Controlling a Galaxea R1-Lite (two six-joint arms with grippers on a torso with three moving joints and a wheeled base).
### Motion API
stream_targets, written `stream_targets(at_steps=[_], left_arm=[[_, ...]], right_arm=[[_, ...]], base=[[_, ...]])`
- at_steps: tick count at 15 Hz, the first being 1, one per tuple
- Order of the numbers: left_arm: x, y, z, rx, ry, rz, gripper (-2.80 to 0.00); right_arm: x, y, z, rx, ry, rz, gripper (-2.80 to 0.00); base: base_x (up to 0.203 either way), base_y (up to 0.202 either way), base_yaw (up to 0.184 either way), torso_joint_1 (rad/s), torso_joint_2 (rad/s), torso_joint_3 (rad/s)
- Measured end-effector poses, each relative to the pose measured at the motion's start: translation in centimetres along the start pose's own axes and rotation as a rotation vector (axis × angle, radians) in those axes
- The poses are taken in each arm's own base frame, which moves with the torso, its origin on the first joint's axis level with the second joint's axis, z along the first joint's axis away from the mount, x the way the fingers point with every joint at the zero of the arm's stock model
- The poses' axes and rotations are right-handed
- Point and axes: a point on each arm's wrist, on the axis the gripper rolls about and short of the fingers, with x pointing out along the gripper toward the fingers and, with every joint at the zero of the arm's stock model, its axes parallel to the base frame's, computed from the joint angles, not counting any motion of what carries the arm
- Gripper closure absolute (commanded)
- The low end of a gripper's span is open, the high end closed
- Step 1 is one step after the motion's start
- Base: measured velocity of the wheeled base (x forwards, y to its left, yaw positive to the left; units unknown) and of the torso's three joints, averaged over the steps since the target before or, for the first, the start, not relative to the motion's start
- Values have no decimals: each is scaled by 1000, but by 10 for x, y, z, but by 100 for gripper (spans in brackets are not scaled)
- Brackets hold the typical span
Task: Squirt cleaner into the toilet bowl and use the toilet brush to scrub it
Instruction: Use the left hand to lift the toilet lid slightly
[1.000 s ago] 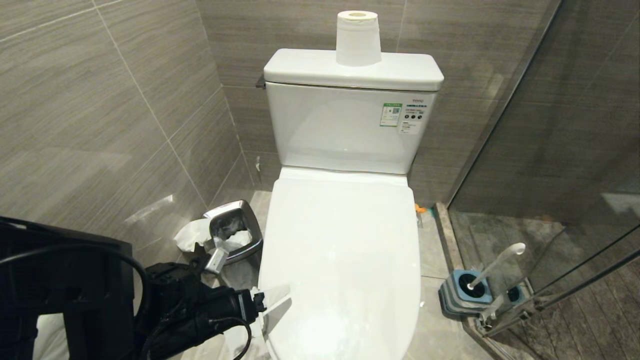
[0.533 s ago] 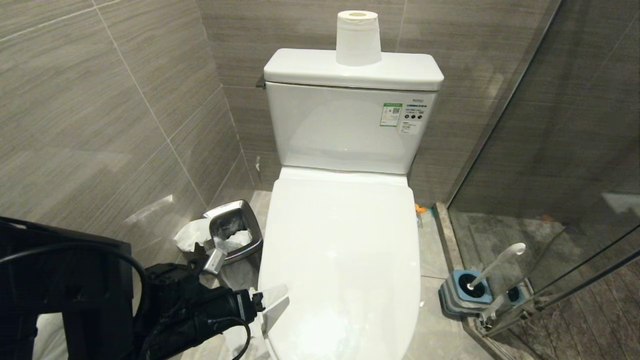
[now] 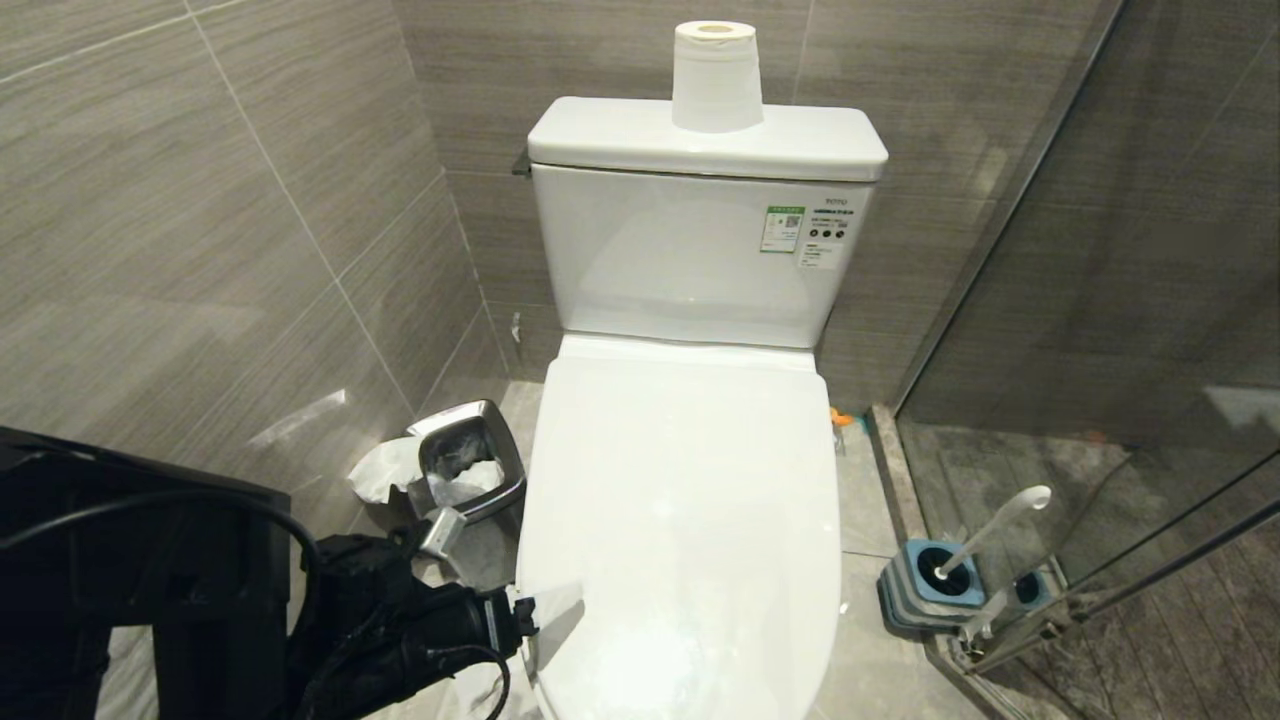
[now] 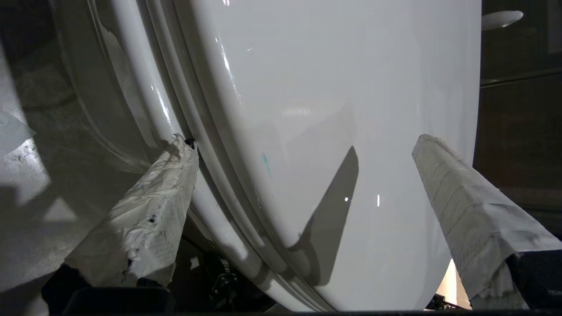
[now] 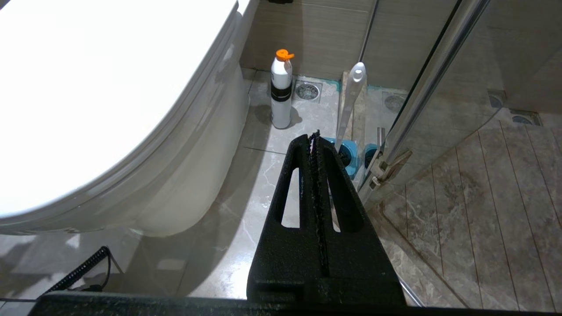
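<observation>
The toilet bowl (image 3: 690,520) is covered by its shut white lid, so the inside is hidden. My left gripper (image 3: 555,608) is at the lid's front-left edge and open. In the left wrist view the left gripper (image 4: 303,139) straddles that edge: one taped finger (image 4: 167,188) against the rim, the other (image 4: 456,193) over the lid's top. The cleaner (image 5: 281,92) stands on the floor right of the toilet. The toilet brush (image 3: 990,530) leans in its blue holder (image 3: 925,585). My right gripper (image 5: 314,136) hangs shut and empty above the floor near the holder.
A steel bin (image 3: 465,460) stuffed with tissue sits left of the toilet, close to my left arm. A paper roll (image 3: 715,75) stands on the tank. The glass shower door (image 3: 1100,300) closes off the right side, just behind the brush holder.
My left gripper has edged slightly lower and closer in on the lid's front-left edge. Nothing else has moved.
</observation>
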Motion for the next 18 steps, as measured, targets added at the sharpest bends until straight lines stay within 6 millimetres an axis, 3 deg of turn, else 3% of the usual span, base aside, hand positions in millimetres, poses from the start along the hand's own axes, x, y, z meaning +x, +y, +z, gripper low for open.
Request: stream_targets(at_steps=[13, 18], left_arm=[[6, -19, -28, 52, 112, -38, -280], [4, -24, -26, 29, 111, -47, -280]], right_arm=[[0, 0, 0, 0, 0, 0, 0], [0, 0, 0, 1, 0, 0, 0]], base=[[0, 0, 0, 0, 0, 0], [0, 0, 0, 0, 0, 0]])
